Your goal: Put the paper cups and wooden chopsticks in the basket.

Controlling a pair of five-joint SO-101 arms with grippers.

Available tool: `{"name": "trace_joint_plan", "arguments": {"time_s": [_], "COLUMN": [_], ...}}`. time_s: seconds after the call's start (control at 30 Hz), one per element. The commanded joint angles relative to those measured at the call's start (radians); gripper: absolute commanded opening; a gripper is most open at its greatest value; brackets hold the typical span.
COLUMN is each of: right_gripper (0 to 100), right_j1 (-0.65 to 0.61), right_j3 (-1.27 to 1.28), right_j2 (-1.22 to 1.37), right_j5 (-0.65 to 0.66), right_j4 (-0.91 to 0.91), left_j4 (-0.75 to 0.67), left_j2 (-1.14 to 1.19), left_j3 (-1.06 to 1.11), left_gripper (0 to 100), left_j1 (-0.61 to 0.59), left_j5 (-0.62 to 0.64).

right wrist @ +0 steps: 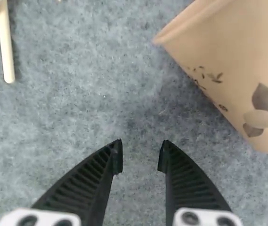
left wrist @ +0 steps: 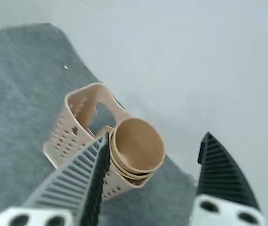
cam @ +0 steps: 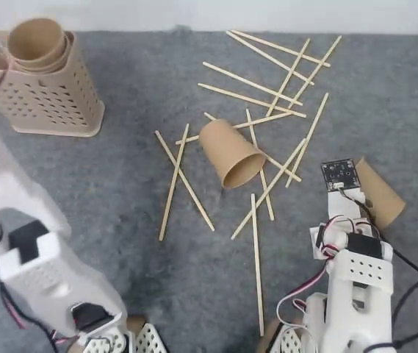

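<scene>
Beside the tipped paper cup (right wrist: pixel 232 70) on the carpet (right wrist: pixel 77 94), the right gripper (right wrist: pixel 140 157) hangs empty, fingers slightly apart, likely needing to shift over the cup's rim to grasp, while the left gripper (left wrist: pixel 156 139) gapes empty above the basket (left wrist: pixel 77 106).

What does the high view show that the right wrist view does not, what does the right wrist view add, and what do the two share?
Extra in the high view: the basket holding stacked cups, a cup on its side mid-carpet, and the spread of scattered chopsticks. Extra in the right wrist view: the right gripper, open over bare carpet, and a leaf print on the cup beside it. Shared: that tipped cup by the right arm, chopsticks and the grey carpet.
</scene>
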Motion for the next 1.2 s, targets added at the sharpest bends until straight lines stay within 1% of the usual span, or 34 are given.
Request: {"name": "trace_joint_plan", "arguments": {"time_s": [0.0,0.27,0.37,0.4,0.5,0.63,0.77,0.83,0.93,1.1,1.17], "right_gripper": [13.6,13.6,14.0,14.0,14.1,15.3,25.6,27.4,27.4,27.4,27.4], "right_j1": [-0.016,-0.019,-0.101,-0.131,-0.208,-0.265,-0.346,-0.378,-0.418,-0.492,-0.516], "right_j3": [-0.003,-0.009,-0.025,-0.035,-0.101,-0.204,-0.235,-0.232,-0.229,-0.166,-0.132], "right_j2": [-0.001,-0.001,-0.001,-0.001,-0.001,-0.001,-0.001,0.004,0.010,0.010,0.012], "right_j5": [-0.009,-0.009,-0.003,0.023,0.106,0.110,0.110,0.109,0.103,0.103,0.103], "right_j4": [-0.013,-0.016,-0.031,-0.031,-0.031,-0.031,-0.087,-0.142,-0.231,-0.407,-0.476], "left_j4": [0.038,0.032,0.015,-0.008,-0.123,-0.347,-0.563,-0.655,-0.764,-0.801,-0.873], "left_j2": [-0.135,-0.462,-0.595,-0.640,-0.783,-0.980,-1.126,-1.168,-1.211,-1.235,-1.232], "left_j3": [0.127,0.679,0.908,0.992,1.276,1.718,2.107,2.264,2.402,2.511,2.572], "left_gripper": [28,28,28,28,28,28,28,28,28,28,28], "left_j1": [-0.051,-0.087,-0.086,-0.086,-0.087,-0.107,-0.114,-0.114,-0.114,-0.114,-0.114], "left_j5": [-0.121,-0.198,-0.233,-0.244,-0.276,-0.319,-0.396,-0.436,-0.470,-0.578,-0.609]}}
